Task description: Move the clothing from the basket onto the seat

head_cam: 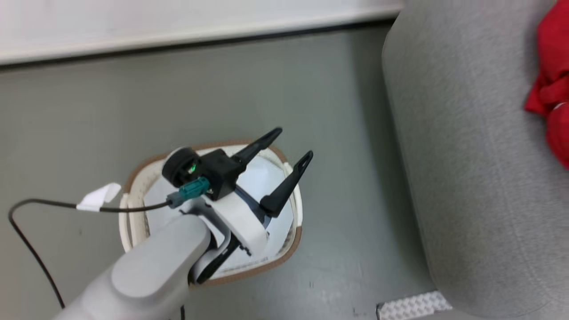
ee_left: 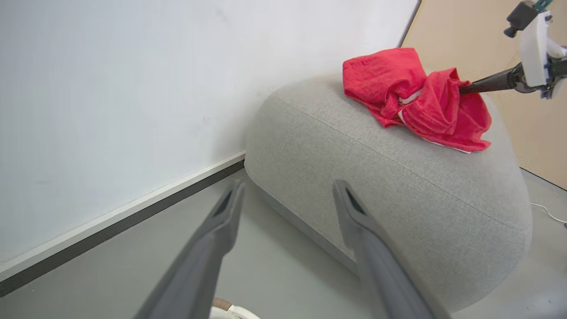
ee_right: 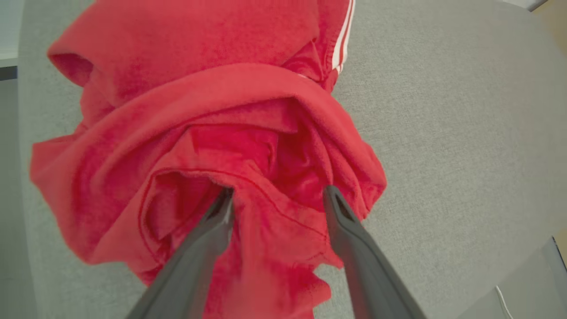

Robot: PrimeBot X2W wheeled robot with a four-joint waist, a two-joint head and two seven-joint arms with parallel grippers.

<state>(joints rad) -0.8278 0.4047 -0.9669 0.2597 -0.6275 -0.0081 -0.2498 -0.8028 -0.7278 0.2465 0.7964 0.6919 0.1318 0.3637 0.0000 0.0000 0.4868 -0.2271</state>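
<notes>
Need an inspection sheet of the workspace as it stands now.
Surface: grey sofa, rounded, fabric.
Job's things: red clothing heaped on the sofa; basket on the floor, no red visible inside, partly hidden by arm.
Clutter: white textured mat by sofa base.
Grippers: left gripper open above basket; right gripper open, fingers among clothing folds.
Cables: black cable with white tag at left arm; thin white cable on floor.
Surroundings: white wall, grey floor.

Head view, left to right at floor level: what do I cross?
black cable → white tape tag on that cable → basket → bare grey floor → seat → clothing at the right edge, lying on the seat.
</notes>
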